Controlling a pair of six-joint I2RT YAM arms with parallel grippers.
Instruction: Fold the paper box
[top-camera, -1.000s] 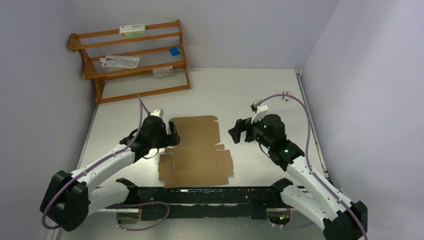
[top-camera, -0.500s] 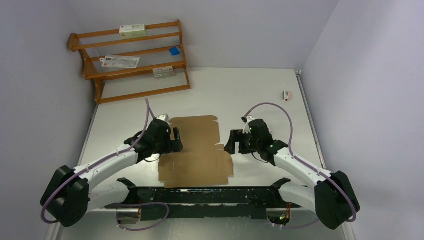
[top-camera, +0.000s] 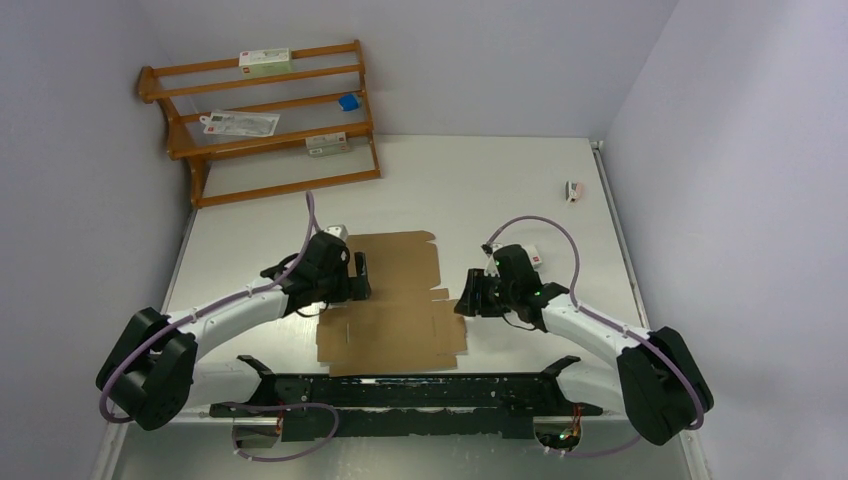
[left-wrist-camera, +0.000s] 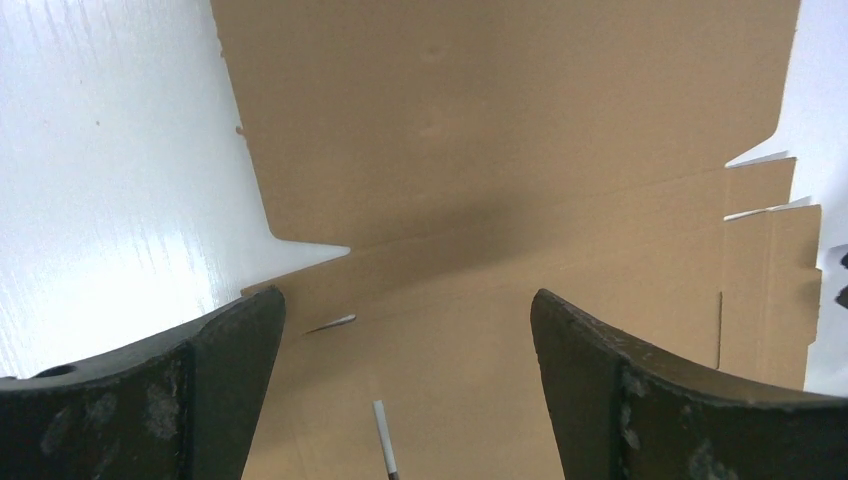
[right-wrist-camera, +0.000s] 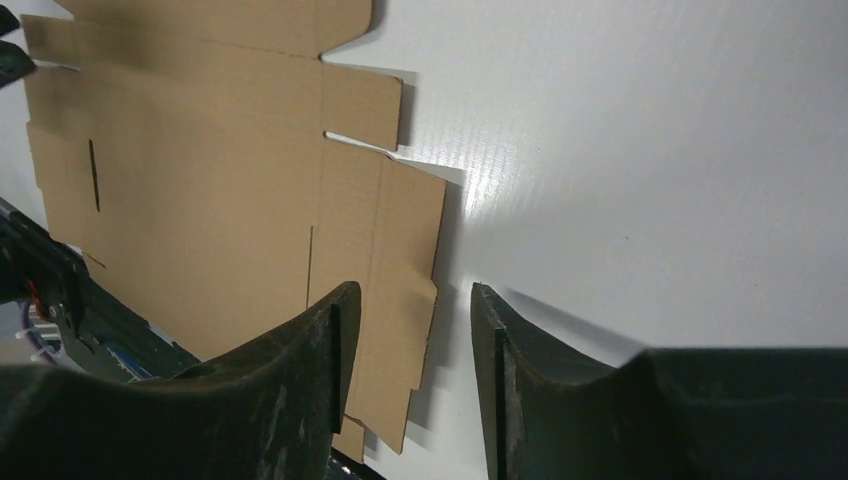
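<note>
Since a second before, both arms had dropped in on the paper box (top-camera: 395, 305), the right gripper (top-camera: 468, 297) narrowing as it came. From above, the sheet lay flat and unfolded on the table (top-camera: 480, 190), with the left gripper (top-camera: 360, 275) at its left edge. My left wrist camera showed those jaws spread wide above the cardboard, holding nothing. The right wrist camera showed the right flap (right-wrist-camera: 405, 250), its edge between half-closed jaws but not yet pinched. I judged they were placed there to lift it.

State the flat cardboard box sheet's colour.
Plain unprinted brown; the flat cardboard box sheet shows best in left wrist view.
</note>
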